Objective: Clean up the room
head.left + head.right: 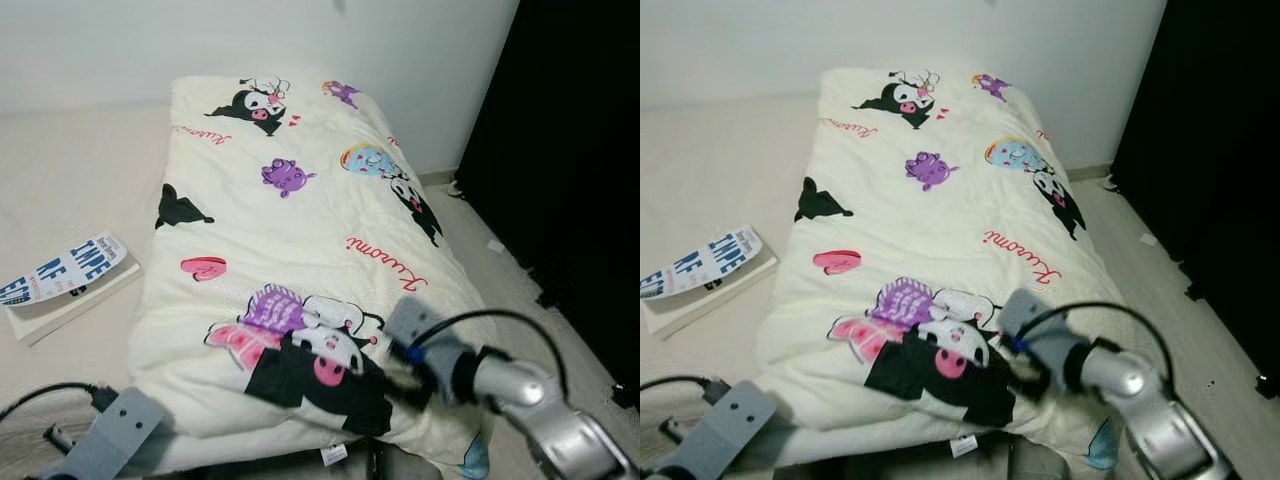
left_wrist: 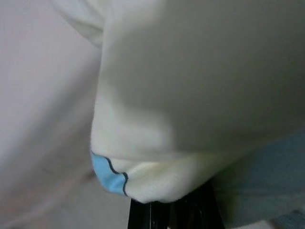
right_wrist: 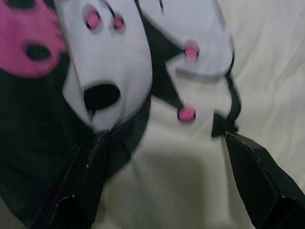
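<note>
A cream comforter (image 1: 300, 230) printed with cartoon characters lies spread flat over the floor bedding. My right gripper (image 3: 167, 157) hovers open just above its near end, over the black character with a pink face (image 1: 325, 365), and nothing is between its fingers (image 3: 83, 183). The right arm (image 1: 520, 395) reaches in from the lower right. My left arm (image 1: 115, 430) comes in at the lower left, with its gripper (image 2: 174, 214) pressed against the comforter's near edge, where a blue-trimmed corner (image 2: 112, 174) folds over it.
A book (image 1: 65, 280) with a blue and white cover lies left of the comforter. A tall black surface (image 1: 570, 150) stands along the right side, with bare floor (image 1: 500, 260) in front of it. A white wall (image 1: 420, 60) is behind. A black cable (image 1: 50, 395) loops by the left arm.
</note>
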### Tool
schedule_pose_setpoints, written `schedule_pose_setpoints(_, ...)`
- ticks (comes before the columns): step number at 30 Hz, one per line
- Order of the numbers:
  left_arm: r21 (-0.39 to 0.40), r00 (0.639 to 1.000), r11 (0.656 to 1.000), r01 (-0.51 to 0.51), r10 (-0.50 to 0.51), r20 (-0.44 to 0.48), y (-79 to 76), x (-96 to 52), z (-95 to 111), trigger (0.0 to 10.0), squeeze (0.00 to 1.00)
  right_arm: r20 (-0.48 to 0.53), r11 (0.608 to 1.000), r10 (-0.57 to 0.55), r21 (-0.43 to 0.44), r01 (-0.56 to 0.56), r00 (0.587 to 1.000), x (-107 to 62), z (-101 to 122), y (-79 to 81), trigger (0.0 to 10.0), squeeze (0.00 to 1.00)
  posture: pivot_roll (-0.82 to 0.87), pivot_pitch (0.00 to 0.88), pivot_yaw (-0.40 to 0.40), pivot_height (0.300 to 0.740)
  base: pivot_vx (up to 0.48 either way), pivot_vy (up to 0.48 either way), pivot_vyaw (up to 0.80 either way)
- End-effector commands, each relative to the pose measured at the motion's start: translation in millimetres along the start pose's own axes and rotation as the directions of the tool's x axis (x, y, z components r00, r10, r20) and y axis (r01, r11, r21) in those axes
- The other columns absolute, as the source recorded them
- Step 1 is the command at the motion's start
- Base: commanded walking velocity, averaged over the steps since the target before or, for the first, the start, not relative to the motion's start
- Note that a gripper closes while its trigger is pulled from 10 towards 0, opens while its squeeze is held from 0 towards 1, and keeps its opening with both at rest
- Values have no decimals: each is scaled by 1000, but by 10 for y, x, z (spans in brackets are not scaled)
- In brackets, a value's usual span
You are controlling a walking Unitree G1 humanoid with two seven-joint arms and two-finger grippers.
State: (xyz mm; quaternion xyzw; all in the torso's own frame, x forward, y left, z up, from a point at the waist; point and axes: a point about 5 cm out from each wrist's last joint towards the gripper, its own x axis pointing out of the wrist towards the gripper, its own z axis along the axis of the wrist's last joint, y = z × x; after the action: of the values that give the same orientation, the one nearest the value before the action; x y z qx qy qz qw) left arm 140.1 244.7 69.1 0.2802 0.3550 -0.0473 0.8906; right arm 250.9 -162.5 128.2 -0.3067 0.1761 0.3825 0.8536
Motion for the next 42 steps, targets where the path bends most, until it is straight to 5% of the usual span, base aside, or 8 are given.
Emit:
schedule_pose_setpoints(1, -30, 988, 999, -44, 39, -147, 57, -28, -291, 10000, 1000, -29, 1000, -12, -17, 12, 1000, 11, -31, -16, 10000, 0, 29, 145, 5, 517, 0, 0, 0)
schedule_pose_setpoints(12, 147, 926, 950, 274, -219, -308, -153, -72, -570, 10000, 1000, -65, 1000, -27, -16, 26, 998, 27, -87, -11, 10000, 0, 38, 142, 1, 517, 0, 0, 0)
schedule_pose_setpoints(21, 366, 773, 697, 617, -451, -446, 56, -291, -466, 10000, 1000, -183, 999, 48, 14, -46, 982, -44, -324, 77, 10000, 0, 44, 106, -12, 517, 0, 0, 0)
schedule_pose_setpoints(30, 426, 833, 745, 513, -551, -39, 442, -138, 419, 10000, 1000, -135, 981, 172, 107, -159, 976, -97, -308, 195, 10000, 0, 42, 95, -18, 517, 0, 0, 0)
schedule_pose_setpoints(31, 428, 809, 755, 497, -581, 85, 467, -146, 617, 10000, 745, -108, 980, 172, 123, -159, 979, -109, -275, 183, 10000, 0, 42, 91, -20, 517, 0, 0, 0)
schedule_pose_setpoints(33, 428, 809, 755, 497, -581, 85, 467, -146, 617, 10000, 745, -108, 980, 172, 123, -159, 979, -109, -275, 183, 10000, 0, 42, 91, -20, 517, 0, 0, 0)
schedule_pose_setpoints(34, 310, 682, 803, 509, -596, 423, 463, -209, 1063, 10000, 0, -40, 973, 170, 163, -162, 985, -139, -199, 148, 10000, 0, 42, 82, -23, 517, 0, 0, 0)
schedule_pose_setpoints(42, 121, 428, 751, 649, -492, 758, 326, -224, 1477, 10000, 0, 159, 944, 171, 257, -208, 972, -174, 8, 95, 10000, 0, 26, 66, -22, 517, 0, 0, 0)
